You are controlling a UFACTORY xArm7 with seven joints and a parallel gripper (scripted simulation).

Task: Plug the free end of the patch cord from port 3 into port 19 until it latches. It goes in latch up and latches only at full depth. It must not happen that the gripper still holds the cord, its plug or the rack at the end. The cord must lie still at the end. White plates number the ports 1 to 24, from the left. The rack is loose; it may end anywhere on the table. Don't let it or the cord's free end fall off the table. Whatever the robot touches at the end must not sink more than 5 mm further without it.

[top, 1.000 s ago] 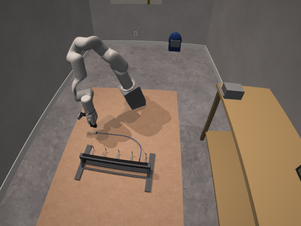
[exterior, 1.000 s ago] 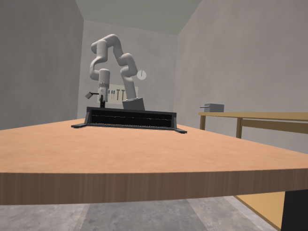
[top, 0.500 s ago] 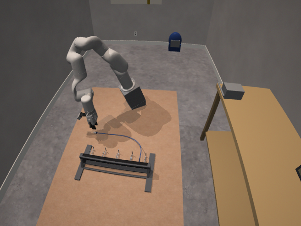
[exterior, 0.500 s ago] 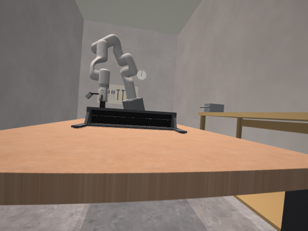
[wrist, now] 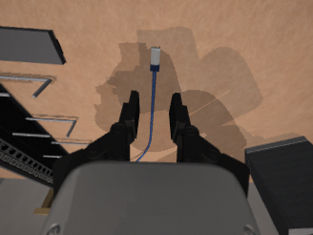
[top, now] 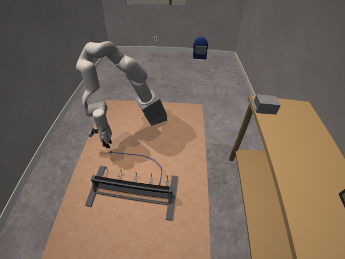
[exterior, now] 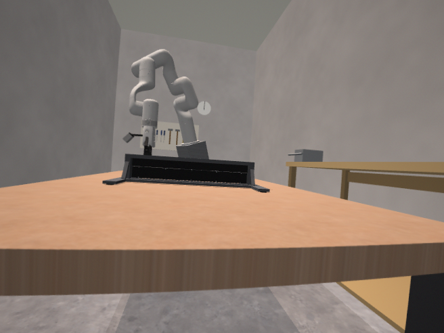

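Patch cord (top: 151,159) (wrist: 153,102) lies curved on the table (top: 133,237) (exterior: 214,214) (wrist: 281,43), free plug (top: 110,152) (wrist: 153,56) beyond the fingertips, other end at the rack (top: 131,183) (exterior: 189,160) (wrist: 24,155). Gripper (top: 106,145) (exterior: 147,153) (wrist: 155,101) hovers above, fingers spread partway, nothing between them gripped.

Beneath me runs a long tabletop (top: 186,231) (exterior: 214,218) (wrist: 267,29), orange-brown and faintly mottled (its front edge is a darker, streaked wood brown). The dark rack (top: 133,182) (exterior: 189,160) (wrist: 29,45) stands on it, borne by two flat feet, one at each end. On the rack's pin side I see the blue cord (top: 149,157) (wrist: 153,96) curve round, its free plug (top: 109,152) (wrist: 155,56) lying on the surface. My own boxy base (top: 161,118) (exterior: 202,152) (wrist: 286,181) sits there too.
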